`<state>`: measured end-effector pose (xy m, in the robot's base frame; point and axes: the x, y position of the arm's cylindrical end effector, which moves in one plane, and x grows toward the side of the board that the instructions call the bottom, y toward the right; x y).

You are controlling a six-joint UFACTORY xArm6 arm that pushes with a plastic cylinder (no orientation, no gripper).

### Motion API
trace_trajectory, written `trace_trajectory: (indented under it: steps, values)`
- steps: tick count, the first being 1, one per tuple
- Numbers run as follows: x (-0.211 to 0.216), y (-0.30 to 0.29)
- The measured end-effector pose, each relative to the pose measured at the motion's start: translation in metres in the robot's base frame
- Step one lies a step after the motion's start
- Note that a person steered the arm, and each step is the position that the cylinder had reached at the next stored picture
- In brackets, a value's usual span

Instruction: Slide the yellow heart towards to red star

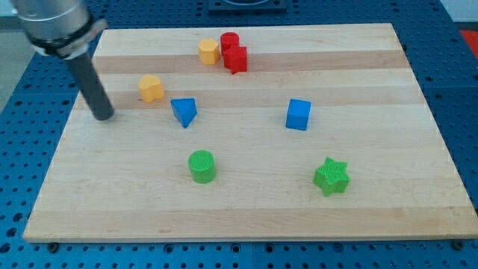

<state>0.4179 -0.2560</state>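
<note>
Yellow heart (150, 88) sits untouched just right of my tool (104, 116), a gripless bare rod, red star (235, 59) farther right.

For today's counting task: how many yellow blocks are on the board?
2. One yellow block sits at the view's left, above-left of the blue triangle; the other yellow block is near the top, touching the red blocks. None seem hidden.
</note>
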Motion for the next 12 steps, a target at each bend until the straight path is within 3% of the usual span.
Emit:
trace_trajectory:
  steps: [1, 3, 5, 7, 8, 10, 12]
  values:
    - [-0.028, 0.011]
    - [-0.068, 0.107]
    - [-0.03, 0.021]
    - [-0.067, 0.115]
    - [-0.073, 0.128]
    - [-0.017, 0.08]
    - [-0.024, 0.125]
